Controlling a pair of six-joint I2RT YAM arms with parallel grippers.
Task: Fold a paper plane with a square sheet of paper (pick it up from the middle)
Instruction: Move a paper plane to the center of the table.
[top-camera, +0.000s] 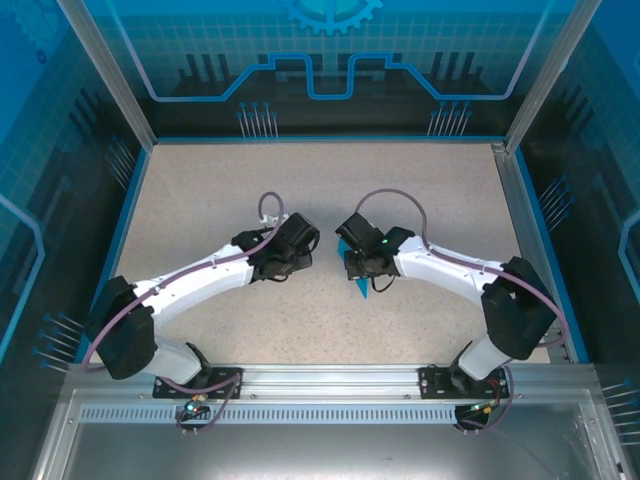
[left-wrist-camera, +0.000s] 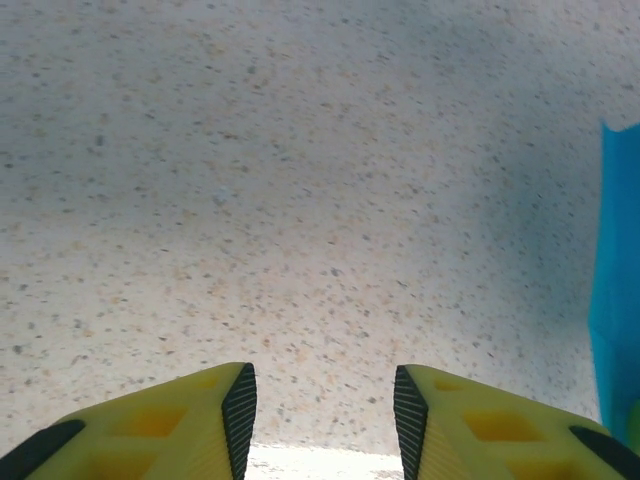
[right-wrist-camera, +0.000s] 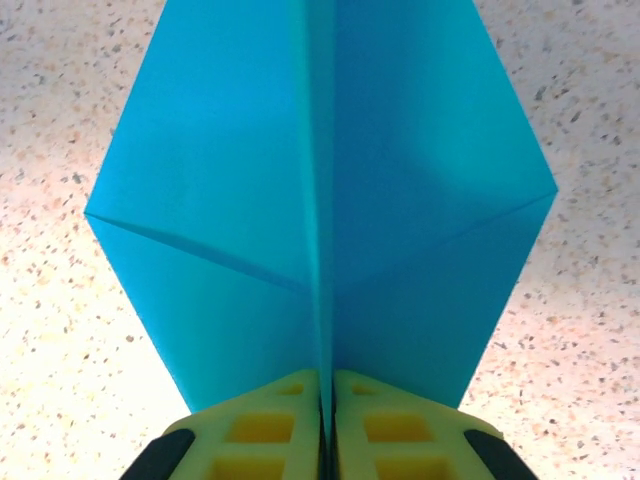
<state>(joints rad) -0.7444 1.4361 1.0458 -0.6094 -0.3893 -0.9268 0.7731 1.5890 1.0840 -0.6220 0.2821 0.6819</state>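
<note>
**Item 1. Folded cyan sheet (right-wrist-camera: 220, 200), count: one.**
- Location: about the middle of the surface (top-camera: 220, 200), just right of centre, beneath the wrist of the right arm (top-camera: 440, 265). A cyan tip (top-camera: 360, 287) showed on the near side of that wrist.
- Condition: the two halves were raised together along a centre crease. A slanting crease ran across each wing, giving a kite outline. By judgement the plane was partly folded, not finished.
- Reason for hold: the pinch on the crease probably kept the halves together and sharpened the fold.

**Item 2. Right jaws, count: one pair.**
- State: pressed together on the sheet's centre crease at its near end, with only the paper's thickness between the pads (right-wrist-camera: 270, 420).

**Item 3. Left jaws, count: one pair.**
- State: moderately parted and holding nothing, with bare speckled surface visible through the gap.
- Location: carried by the left arm (top-camera: 200, 275), just left of the sheet. The sheet's edge (left-wrist-camera: 618, 280) appeared at the right of the wrist view, apart from the pads (left-wrist-camera: 240, 410).
- Reason for placing: likely standing by to assist with the next fold.

**Item 4. Arms, count: two.**
- Both were bolted at the near edge and angled inward to meet at centre.

**Item 5. Surface, count: one.**
</note>
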